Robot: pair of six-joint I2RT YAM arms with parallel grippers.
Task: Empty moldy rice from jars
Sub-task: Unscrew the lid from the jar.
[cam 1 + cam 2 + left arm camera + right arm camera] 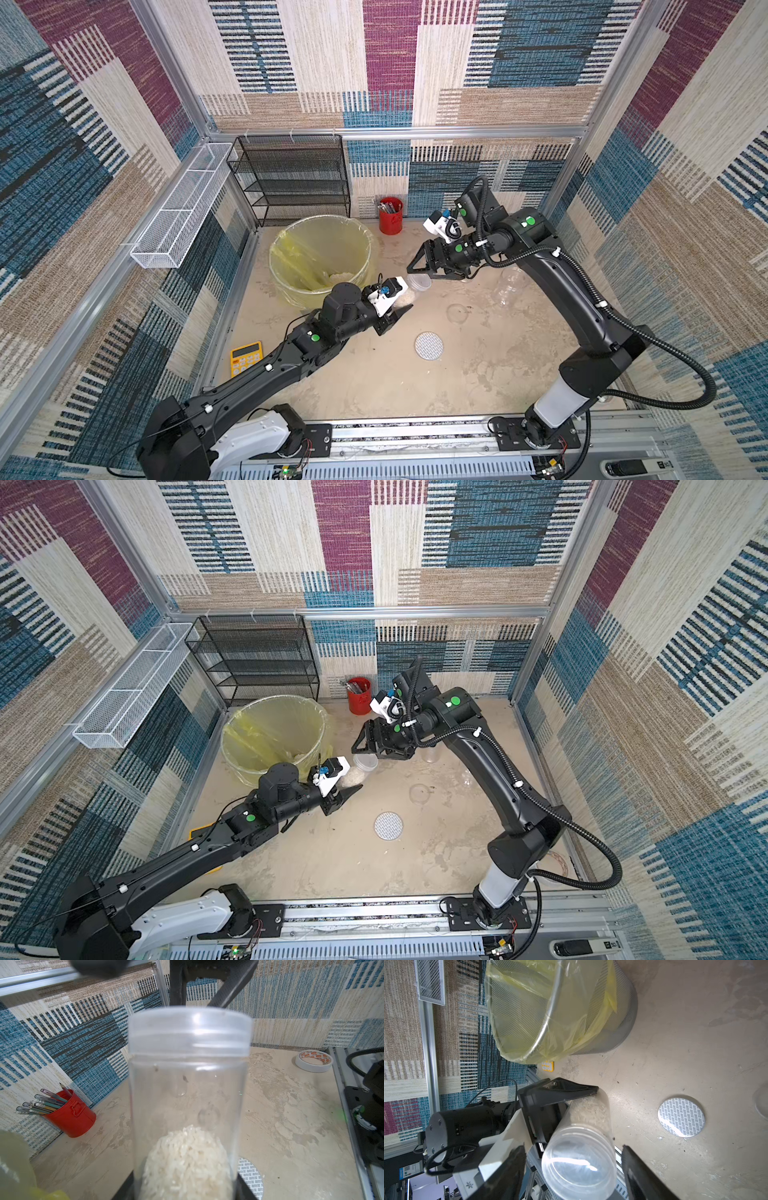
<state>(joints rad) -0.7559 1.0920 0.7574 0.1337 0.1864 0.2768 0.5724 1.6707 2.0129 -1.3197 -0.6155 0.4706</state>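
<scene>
Tabletop (374,382), rice jar (187,1095), illegibly printed seal (681,1119)

We see a clear glossy plastic jar (411,292), lid (190,1030) frosted plastic; rice (187,1163) inside matt, grainy. At its ten o'clock, bin (623,1028): grey metal mesh, thin shiny yellow plastic liner (519,1012). Tabletop (374,382) matt, mottled.
</scene>
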